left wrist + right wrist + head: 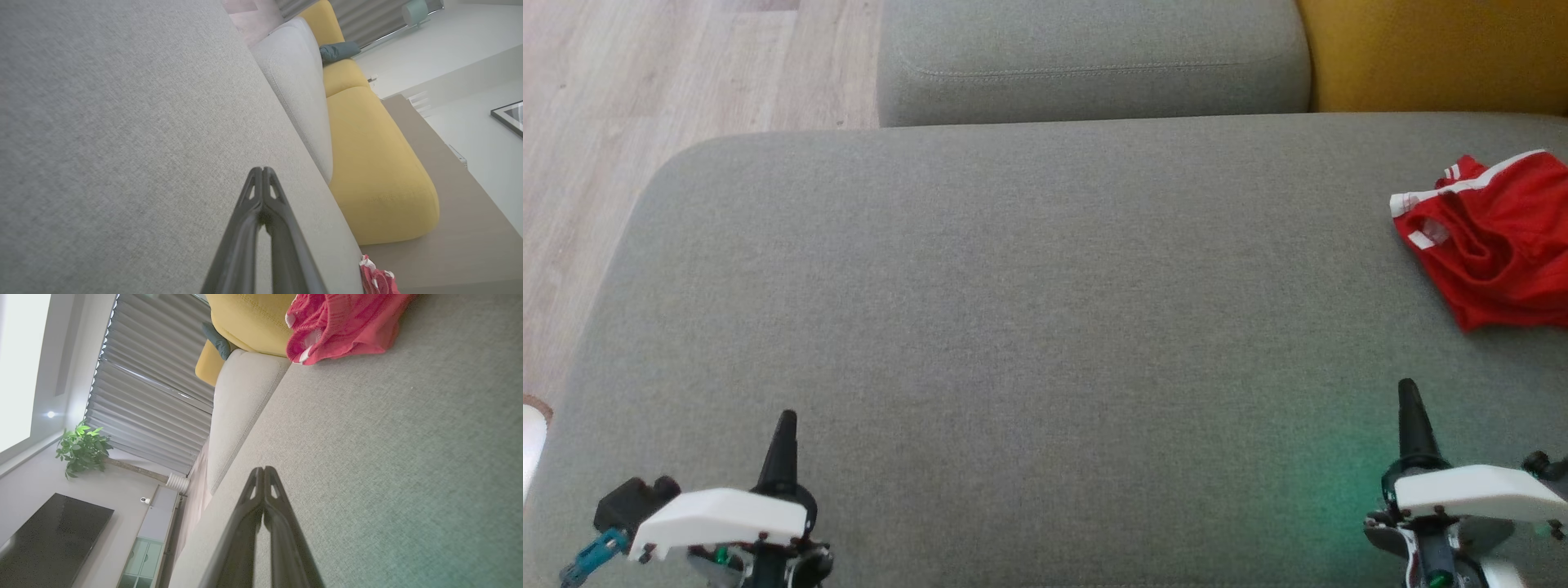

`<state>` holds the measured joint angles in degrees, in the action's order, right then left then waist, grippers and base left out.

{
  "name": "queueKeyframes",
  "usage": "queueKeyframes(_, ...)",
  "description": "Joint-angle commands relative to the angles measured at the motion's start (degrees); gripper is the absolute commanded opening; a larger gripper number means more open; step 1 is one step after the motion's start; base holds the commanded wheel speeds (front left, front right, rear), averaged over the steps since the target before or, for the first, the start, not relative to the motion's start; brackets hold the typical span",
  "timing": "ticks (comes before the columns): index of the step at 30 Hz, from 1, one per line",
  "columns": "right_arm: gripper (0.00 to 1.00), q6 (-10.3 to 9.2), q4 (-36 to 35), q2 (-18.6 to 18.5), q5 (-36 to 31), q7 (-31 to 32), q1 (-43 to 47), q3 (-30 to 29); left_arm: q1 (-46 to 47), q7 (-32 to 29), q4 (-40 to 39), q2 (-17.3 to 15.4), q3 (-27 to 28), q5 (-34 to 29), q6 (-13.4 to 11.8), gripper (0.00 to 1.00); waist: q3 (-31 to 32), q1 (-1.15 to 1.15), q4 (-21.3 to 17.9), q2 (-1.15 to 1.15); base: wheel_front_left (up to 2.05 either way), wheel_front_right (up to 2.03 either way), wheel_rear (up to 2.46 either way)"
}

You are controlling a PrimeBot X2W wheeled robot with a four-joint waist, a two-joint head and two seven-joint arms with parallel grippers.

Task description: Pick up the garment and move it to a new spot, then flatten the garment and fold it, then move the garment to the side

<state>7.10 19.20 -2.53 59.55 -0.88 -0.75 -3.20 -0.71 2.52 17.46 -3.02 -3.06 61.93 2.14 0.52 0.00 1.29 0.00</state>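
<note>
The garment (1494,237), a red jersey with white stripe trim, lies crumpled at the far right of the grey sofa seat (1029,310), partly cut off by the head view's edge. It also appears at the top of the right wrist view, as the garment (343,322), and as a small red scrap (378,279) in the left wrist view. My left gripper (784,429) hovers near the seat's front left, shut and empty. My right gripper (1409,400) is at the front right, shut and empty, a short way in front of the garment.
A grey back cushion (1094,61) and a yellow cushion (1429,53) run behind the seat. Wooden floor (645,106) lies beyond the seat's left edge. A plant (81,447), blinds and a dark screen (49,535) stand farther off.
</note>
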Motion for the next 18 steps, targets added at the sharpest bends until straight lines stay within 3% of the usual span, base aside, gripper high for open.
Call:
queueKeyframes(1,0.00,0.24,-2.3,-0.2,1.7,0.5,-3.5,0.3,3.3,-0.5,-2.0,-0.3,1.7,1.5,0.7,0.00,0.0,0.00,0.0,0.00,0.00,0.00,0.00)
queueKeyframes(18,0.00,0.29,-3.3,-0.3,12.4,2.9,-4.2,-1.0,4.6,-3.3,-2.5,-0.3,4.2,11.6,2.3,0.00,-0.3,0.00,-0.5,0.00,0.00,0.00,0.00)
